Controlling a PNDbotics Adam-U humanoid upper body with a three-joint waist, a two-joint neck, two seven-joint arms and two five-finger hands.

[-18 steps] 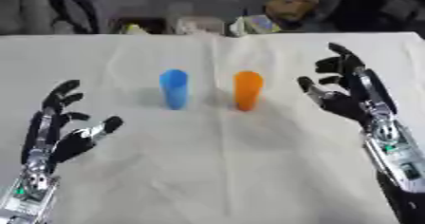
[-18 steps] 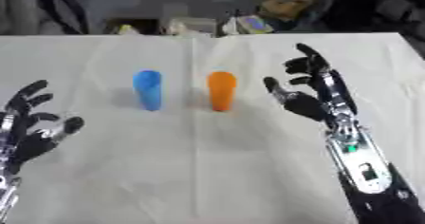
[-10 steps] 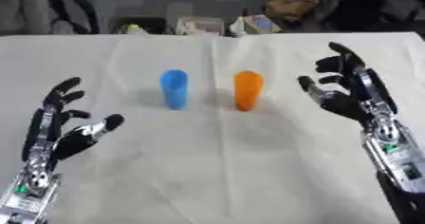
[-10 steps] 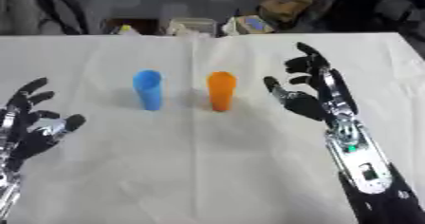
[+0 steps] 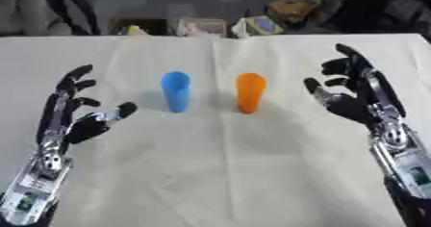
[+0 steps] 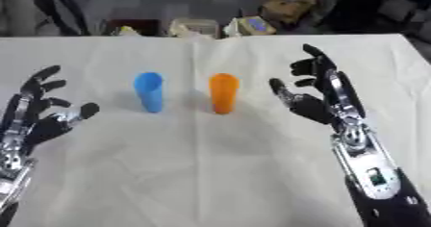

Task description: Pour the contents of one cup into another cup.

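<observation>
The right hand (image 5: 353,103) hovers with its fingers (image 5: 347,55) spread apart and raised, thumb (image 5: 315,87) turned toward the middle of the worktop (image 5: 219,173), holding nothing. Just to the thumb side of it, a little apart, stands the orange cup (image 5: 250,92), upright on the cloth. Further out from those fingers, beside the orange one but not touching it, stands the blue cup (image 5: 176,91), also upright.

The left hand (image 5: 74,120) is on the other side of the 2 cups, lower and nearer the front edge. Its fingers (image 5: 74,74) are likewise open and fanned upward, thumb (image 5: 120,111) pointing in at the blue cup, with a clear gap between them. Nothing is gripped.

Both cups sit between the 2 hands. What is inside either cup cannot be told. The worktop is covered by a pale, slightly creased cloth. Beyond its far edge lies a blurred clutter of boxes and packets (image 5: 252,25).
</observation>
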